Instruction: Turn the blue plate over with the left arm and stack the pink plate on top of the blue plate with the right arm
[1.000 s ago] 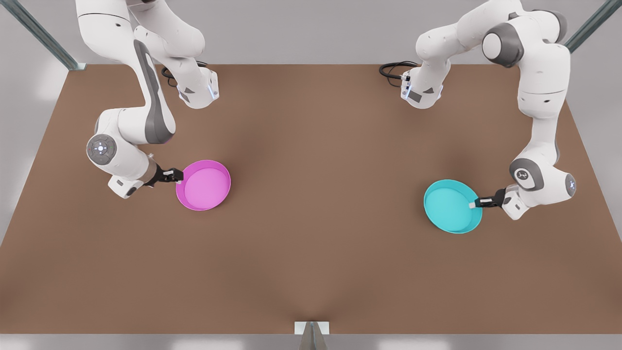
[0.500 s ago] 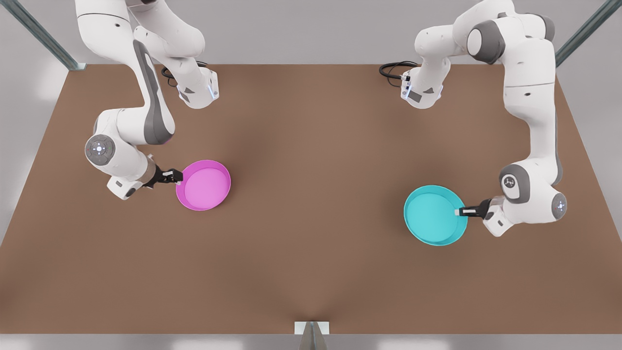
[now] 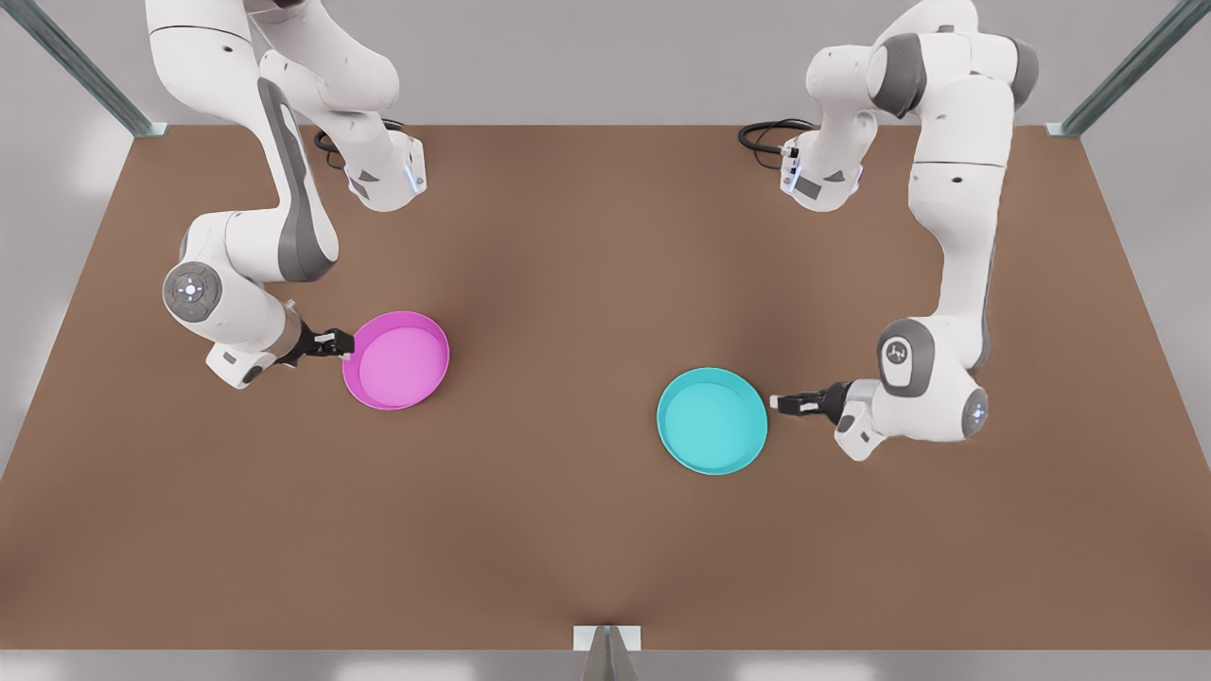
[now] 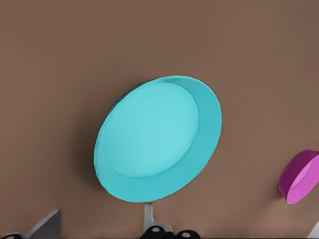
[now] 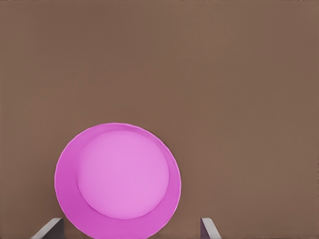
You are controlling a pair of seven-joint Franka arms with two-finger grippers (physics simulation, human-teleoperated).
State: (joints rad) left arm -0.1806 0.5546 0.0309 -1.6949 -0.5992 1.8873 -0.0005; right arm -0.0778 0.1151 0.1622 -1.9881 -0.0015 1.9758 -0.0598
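The blue plate (image 3: 712,421) lies on the brown table right of its middle in the front view, and the left wrist view also has the blue plate (image 4: 157,137). My left gripper (image 3: 778,403) sits low at the plate's right rim, open, its fingertips (image 4: 148,219) just off the rim. The pink plate (image 3: 397,360) rests hollow side up at the front view's left. My right gripper (image 3: 339,342) is open at its left rim. In the right wrist view the pink plate (image 5: 117,181) lies between the spread fingers (image 5: 50,228).
The brown table (image 3: 587,236) is bare between and around the two plates. Both arm bases and a black cable (image 3: 766,132) stand at the far edge. A small metal post (image 3: 605,643) marks the near edge. The pink plate (image 4: 299,178) is also in the left wrist view.
The left arm swept the blue plate toward the table's middle, leftward in the front view. Its fingertips, which overlapped the rim, now sit just outside it. The right arm stayed put.
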